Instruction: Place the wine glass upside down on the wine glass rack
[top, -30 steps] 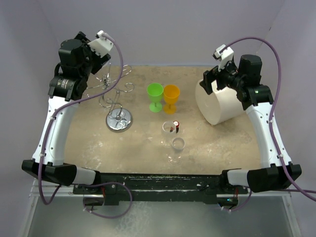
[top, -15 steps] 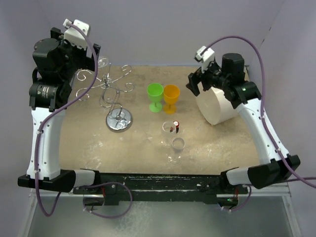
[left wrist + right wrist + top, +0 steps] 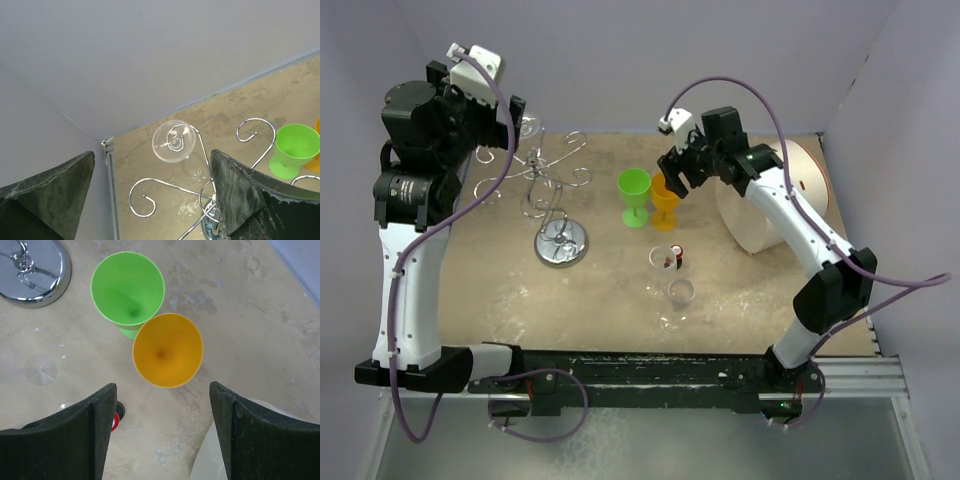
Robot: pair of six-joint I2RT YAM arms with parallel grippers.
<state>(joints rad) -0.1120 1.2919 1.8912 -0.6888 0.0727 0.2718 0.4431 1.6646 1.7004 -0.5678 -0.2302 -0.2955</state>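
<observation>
The left gripper (image 3: pixel 152 151) is raised at the far left corner with its fingers spread wide and nothing between them. The right gripper (image 3: pixel 162 385) is also parted and empty, hovering directly above the orange cup (image 3: pixel 167 350).

The sandy table (image 3: pixel 740 290) carries everything else. Largest on it is a white cylinder (image 3: pixel 775 205) lying at the right side, partly behind the right arm.

Next is the wine glass rack (image 3: pixel 561 243), standing left of centre on its shiny round base, its curled wire arms fanning out above the post.

The green cup (image 3: pixel 634 190) and the orange cup stand upright just beside each other near the middle of the far half, mouths up.

The wine glass (image 3: pixel 173 141) is on the rack: its clear round foot sits atop one of the far wire arms, just below the left gripper and apart from its fingers. The bowl hanging beneath is hard to make out.

Two small clear glasses (image 3: pixel 672 275) stand close together nearer the arms' bases, a red spot showing at the farther one.
</observation>
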